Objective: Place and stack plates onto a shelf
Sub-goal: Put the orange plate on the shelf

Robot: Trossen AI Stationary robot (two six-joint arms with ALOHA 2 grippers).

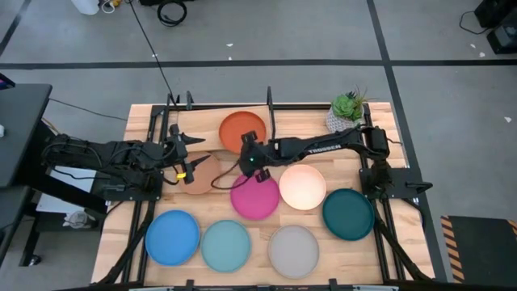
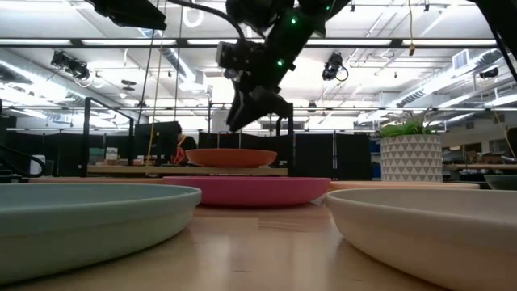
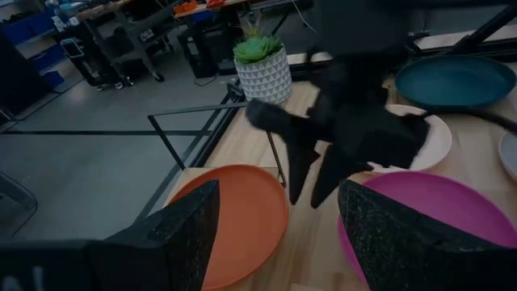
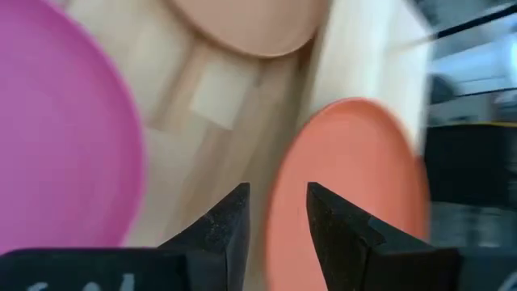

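Note:
The orange plate (image 1: 240, 128) (image 2: 231, 157) lies flat on the shelf (image 1: 202, 107) at the table's far edge. My right gripper (image 1: 247, 144) (image 2: 254, 111) hangs just above that plate's near rim, fingers pointing down, open by a narrow gap (image 4: 279, 212) and holding nothing. My left gripper (image 1: 192, 151) (image 3: 279, 194) is open wide and empty, above the tan plate (image 1: 200, 176), facing the right gripper. The magenta (image 1: 254, 196), cream (image 1: 302, 186), dark teal (image 1: 348, 213), blue (image 1: 172, 237), pale blue (image 1: 226, 246) and grey (image 1: 293, 250) plates lie flat on the table.
A white pot with a green plant (image 1: 347, 111) stands at the far right corner beside the shelf. An upright black divider (image 1: 269, 103) rises just right of the orange plate. The shelf's left bay (image 1: 190, 121) holds the orange plate.

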